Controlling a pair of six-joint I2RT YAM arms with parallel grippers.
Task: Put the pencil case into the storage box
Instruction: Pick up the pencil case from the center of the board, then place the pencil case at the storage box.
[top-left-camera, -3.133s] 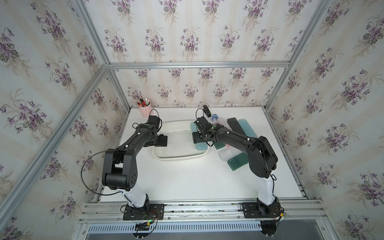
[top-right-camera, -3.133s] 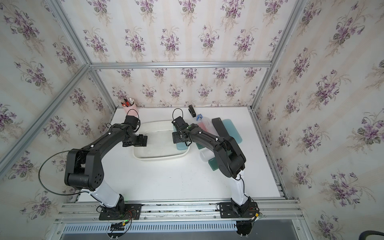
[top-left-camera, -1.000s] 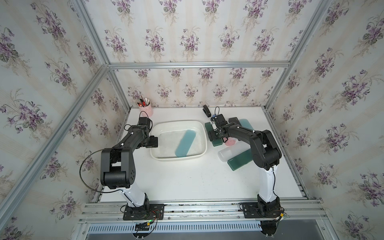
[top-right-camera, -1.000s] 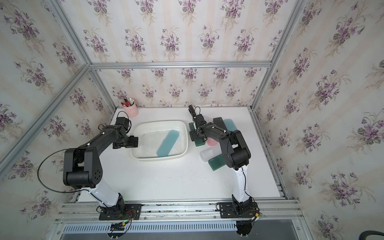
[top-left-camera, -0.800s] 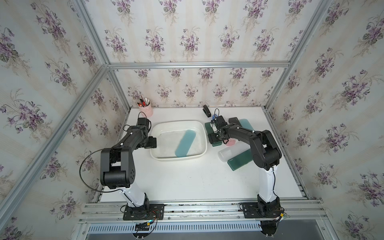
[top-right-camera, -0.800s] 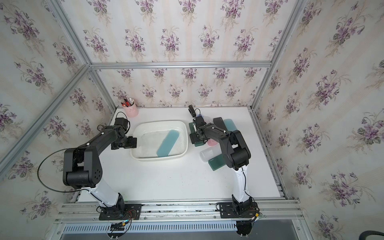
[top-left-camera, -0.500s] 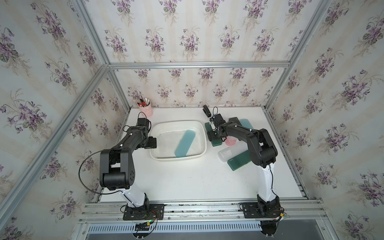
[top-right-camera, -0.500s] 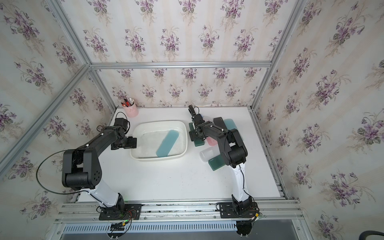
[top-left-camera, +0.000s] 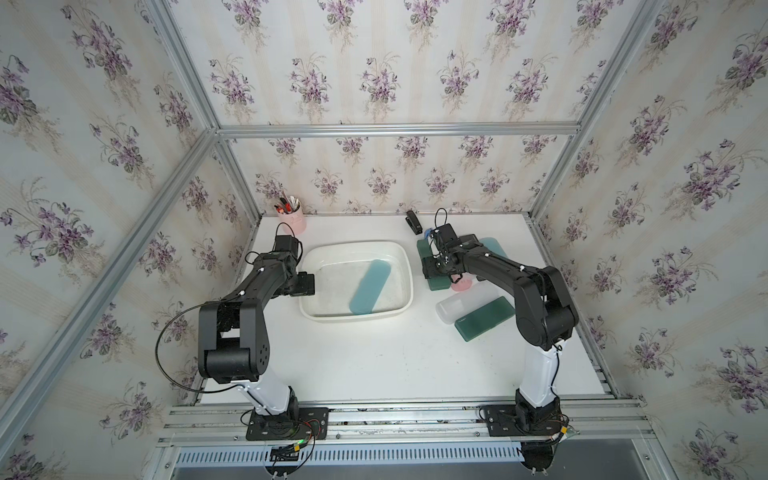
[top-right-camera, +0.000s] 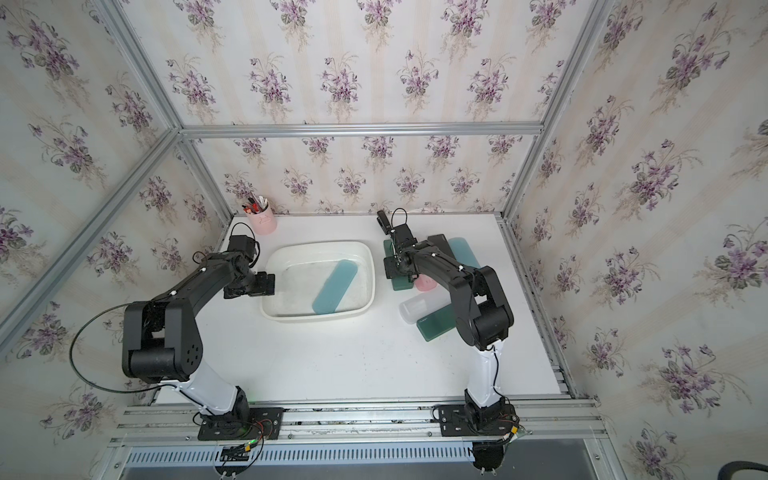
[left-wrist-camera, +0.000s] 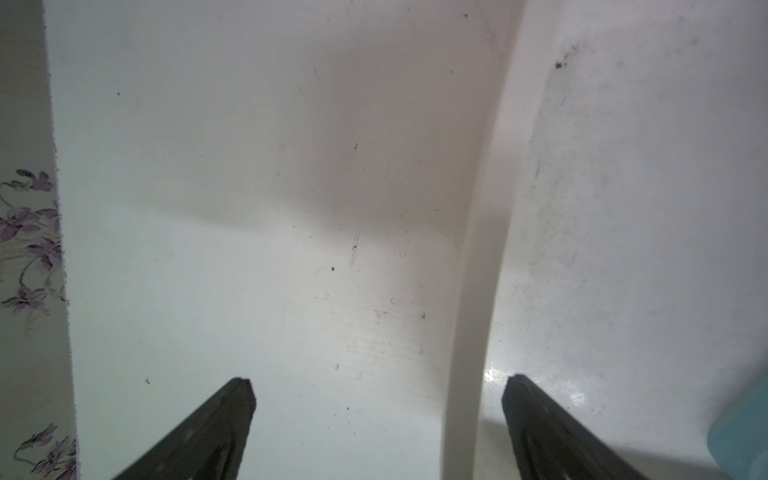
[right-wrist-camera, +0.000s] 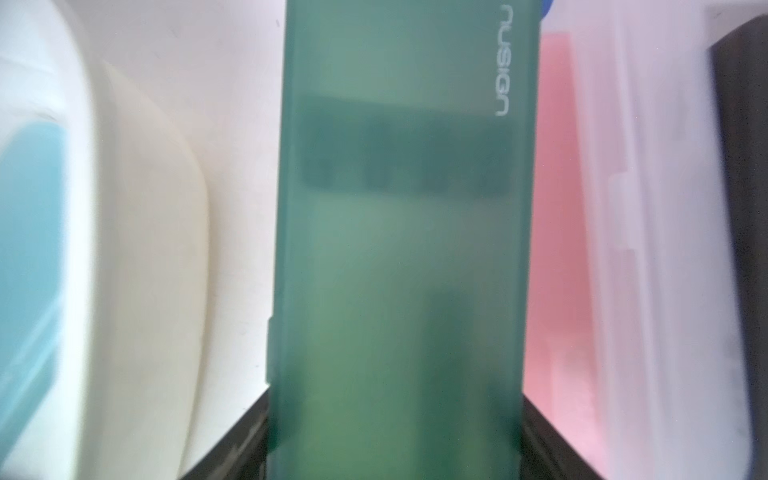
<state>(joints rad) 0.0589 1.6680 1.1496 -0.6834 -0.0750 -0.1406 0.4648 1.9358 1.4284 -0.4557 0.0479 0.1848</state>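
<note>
The white storage box (top-left-camera: 357, 318) (top-right-camera: 316, 316) stands mid-table with a light teal pencil case (top-left-camera: 370, 286) (top-right-camera: 336, 286) lying slantwise inside. Just right of the box a dark green pencil case (top-left-camera: 439, 284) (top-right-camera: 401, 284) (right-wrist-camera: 399, 208) is held just off the table, and my right gripper (top-left-camera: 436, 269) (top-right-camera: 398, 268) (right-wrist-camera: 395, 415) is shut on it, a finger against each long side. My left gripper (top-left-camera: 307, 284) (top-right-camera: 266, 284) (left-wrist-camera: 380, 384) stands open astride the box's left rim (left-wrist-camera: 469, 332), holding nothing.
Right of the held case lie a pink case (top-left-camera: 462, 284), a clear case (top-left-camera: 457, 305), another dark green case (top-left-camera: 484, 318) and a light teal one (top-left-camera: 492, 249). A black stapler (top-left-camera: 413, 222) and a pink pen cup (top-left-camera: 293, 220) stand at the back.
The right gripper has left the light teal case in the box, moved right to the dark green case and closed on it. The left gripper has drawn back to the box's left rim.
</note>
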